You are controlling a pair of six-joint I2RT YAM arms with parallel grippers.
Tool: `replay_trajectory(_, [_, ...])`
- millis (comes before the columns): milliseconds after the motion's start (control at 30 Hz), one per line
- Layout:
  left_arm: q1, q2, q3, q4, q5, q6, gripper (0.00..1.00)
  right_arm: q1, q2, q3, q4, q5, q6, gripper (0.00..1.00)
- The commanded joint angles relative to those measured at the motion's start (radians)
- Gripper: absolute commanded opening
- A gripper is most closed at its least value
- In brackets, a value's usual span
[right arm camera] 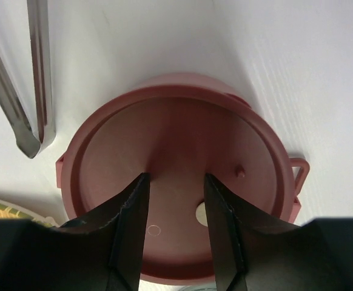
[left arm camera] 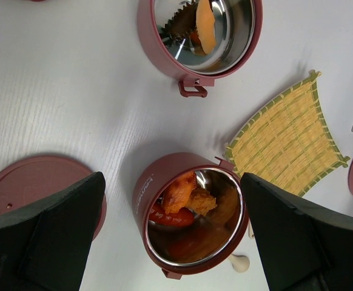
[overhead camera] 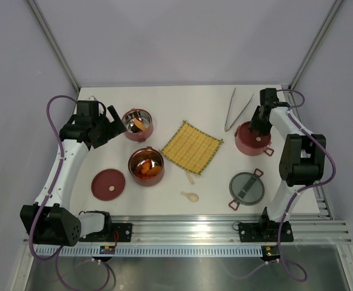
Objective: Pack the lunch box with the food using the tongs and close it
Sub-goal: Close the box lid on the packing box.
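- On the white table (overhead camera: 164,103), at its right rear, the tongs (overhead camera: 238,109) (right arm camera: 38,73) are laid flat: two slim, polished steel arms joined in a narrow V, touched by neither gripper, their joined end just beside the lidded tier
- At the right, the lidded tier (overhead camera: 252,144) (right arm camera: 182,127) is shown: round, dark-red matt plastic, capped by a flat disc with a raised rim and a small stud; a loop clip is seen at its side
- Directly over that disc the right gripper (overhead camera: 260,124) (right arm camera: 176,179) is held, its black wedge-shaped fingers parted by a narrow gap with nothing clasped between them; contact with the disc cannot be told
- At the left rear the left gripper (overhead camera: 114,129) (left arm camera: 171,179) is spread wide and empty; in its wrist view the front open tier is framed between the broad black fingers
- Near the centre, the front open tier (overhead camera: 146,176) (left arm camera: 145,194) is seen: dark-red wall, mirror-bright steel bowl, filled with the food (overhead camera: 146,167) (left arm camera: 188,200), glossy orange, brown and red pieces
- Behind it, the rear open tier (overhead camera: 137,134) (left arm camera: 147,36) is of the same make; an orange slice and a dark ridged piece are contained, doubled by reflection
- Left of the front tier, the loose disc lid (overhead camera: 108,183) (left arm camera: 25,182) is laid flat, smooth and red
- Near the right arm's base, the top lid (overhead camera: 247,188) is shown: round, grey, see-through, with red clips
- Between the open tiers and the lidded tier, the woven mat (overhead camera: 191,147) (left arm camera: 292,139) is spread: yellow, square, ribbed, green-edged
- In front of the mat, the cream spoon (overhead camera: 190,196) is laid, small and smooth
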Motion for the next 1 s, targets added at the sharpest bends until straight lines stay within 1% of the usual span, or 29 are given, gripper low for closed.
replay_trajectory(0, [0.004,-0.006,0.000,0.027,-0.010,0.008,0.99,0.009,-0.047,-0.014,-0.006,-0.037,0.011,0.48])
replay_trajectory(133, [0.006,-0.003,0.006,0.027,-0.004,0.003,0.99,0.007,-0.135,0.058,-0.055,-0.016,0.008,0.48])
replay_trajectory(267, [0.006,-0.005,0.007,0.030,-0.003,-0.001,0.99,0.009,-0.170,0.042,-0.044,-0.034,0.014,0.49])
replay_trajectory(367, [0.006,-0.005,0.009,0.026,-0.004,-0.001,0.99,0.009,-0.112,0.019,-0.037,-0.042,0.020,0.49])
replay_trajectory(500, [0.006,-0.009,0.015,0.014,-0.015,0.003,0.99,0.009,0.009,-0.034,0.019,-0.068,0.034,0.49])
replay_trajectory(633, [0.006,-0.020,0.013,-0.005,-0.026,0.011,0.99,0.009,0.064,-0.026,0.013,-0.086,0.032,0.48])
replay_trajectory(900, [0.006,-0.020,-0.002,0.000,-0.026,0.000,0.99,0.009,-0.124,0.049,-0.033,-0.054,0.014,0.48])
replay_trajectory(967, [0.006,-0.019,-0.002,0.001,-0.026,0.000,0.99,0.009,-0.141,0.067,-0.043,-0.053,0.009,0.49])
